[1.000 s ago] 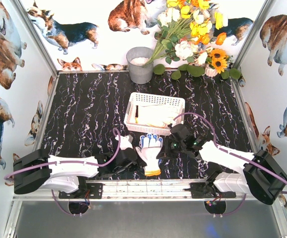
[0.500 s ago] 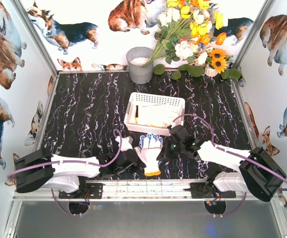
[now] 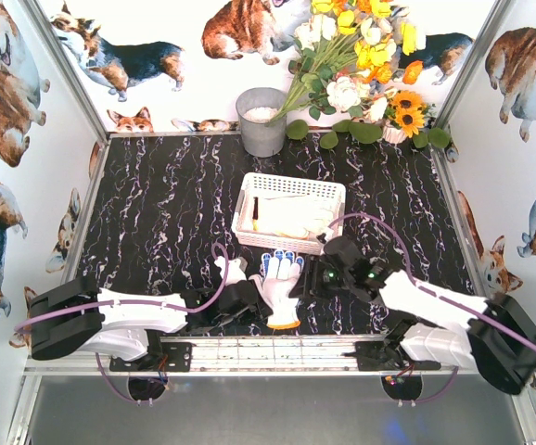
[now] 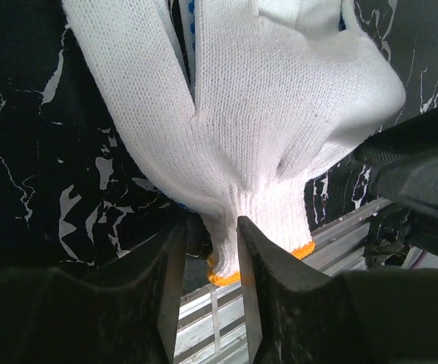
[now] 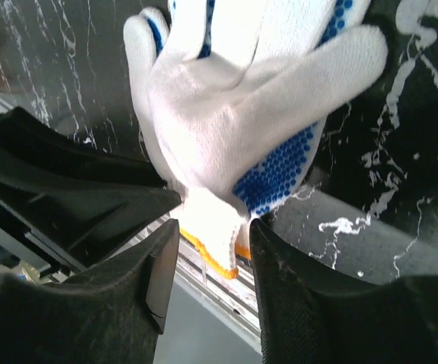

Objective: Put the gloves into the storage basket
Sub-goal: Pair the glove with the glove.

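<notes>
The white lattice storage basket (image 3: 246, 199) stands mid-table with several cream gloves (image 3: 291, 215) inside. In front of it a blue-dotted glove (image 3: 280, 278) lies with its orange cuff towards the near edge. Beside it on the left is a plain white glove part (image 3: 232, 271). My left gripper (image 3: 254, 298) is at the cuff from the left. In the left wrist view it (image 4: 211, 227) is open around the bunched cuff of a glove (image 4: 280, 114). My right gripper (image 3: 305, 281) is at the cuff from the right. It (image 5: 213, 227) is open at the dotted glove's cuff (image 5: 211, 220).
A grey metal bucket (image 3: 262, 120) stands at the back with a bunch of artificial flowers (image 3: 361, 65) to its right. An aluminium rail (image 3: 277, 348) runs along the near table edge just in front of the glove cuffs. Printed walls close in both sides.
The right arm's elbow and rear have swung right and lower, while its gripper stays at the glove cuff. The gloves and the left gripper have barely moved.
</notes>
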Controlling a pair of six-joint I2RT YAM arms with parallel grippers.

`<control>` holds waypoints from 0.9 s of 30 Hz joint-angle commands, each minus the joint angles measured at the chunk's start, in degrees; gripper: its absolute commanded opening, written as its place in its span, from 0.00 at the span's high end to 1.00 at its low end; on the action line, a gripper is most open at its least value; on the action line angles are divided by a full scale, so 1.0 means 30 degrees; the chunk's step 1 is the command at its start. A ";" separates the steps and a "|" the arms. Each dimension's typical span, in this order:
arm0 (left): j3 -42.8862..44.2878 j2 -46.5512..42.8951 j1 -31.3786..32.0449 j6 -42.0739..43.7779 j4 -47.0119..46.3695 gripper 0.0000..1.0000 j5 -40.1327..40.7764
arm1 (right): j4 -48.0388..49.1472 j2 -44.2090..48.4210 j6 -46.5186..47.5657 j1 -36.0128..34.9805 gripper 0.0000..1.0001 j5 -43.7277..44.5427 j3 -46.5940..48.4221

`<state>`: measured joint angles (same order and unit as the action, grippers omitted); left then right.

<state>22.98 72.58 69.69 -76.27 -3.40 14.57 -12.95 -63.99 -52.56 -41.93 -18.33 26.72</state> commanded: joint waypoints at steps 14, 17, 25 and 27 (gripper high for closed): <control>0.0216 -0.0097 0.0192 0.0636 0.0070 0.84 -0.0417 | 0.2133 0.2729 -0.3001 -0.2146 0.61 0.0269 -0.2844; 0.0227 -0.0024 0.0235 0.0620 -0.0005 0.86 -0.0432 | 0.2182 0.2661 -0.3018 -0.2223 0.64 0.0393 -0.2835; 0.0279 0.0006 0.0266 0.0619 -0.0009 0.95 -0.0371 | 0.3063 0.1744 -0.3019 -0.2252 0.70 0.0188 -0.2752; 0.0306 0.0007 0.0264 0.0627 -0.0017 0.96 -0.0373 | 0.3332 0.1373 -0.2990 -0.2322 0.71 0.0126 -0.2656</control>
<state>22.92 72.42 69.95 -74.81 -3.25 13.52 -7.75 -58.41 -61.63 -48.36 -17.91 17.72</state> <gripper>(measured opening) 0.049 0.298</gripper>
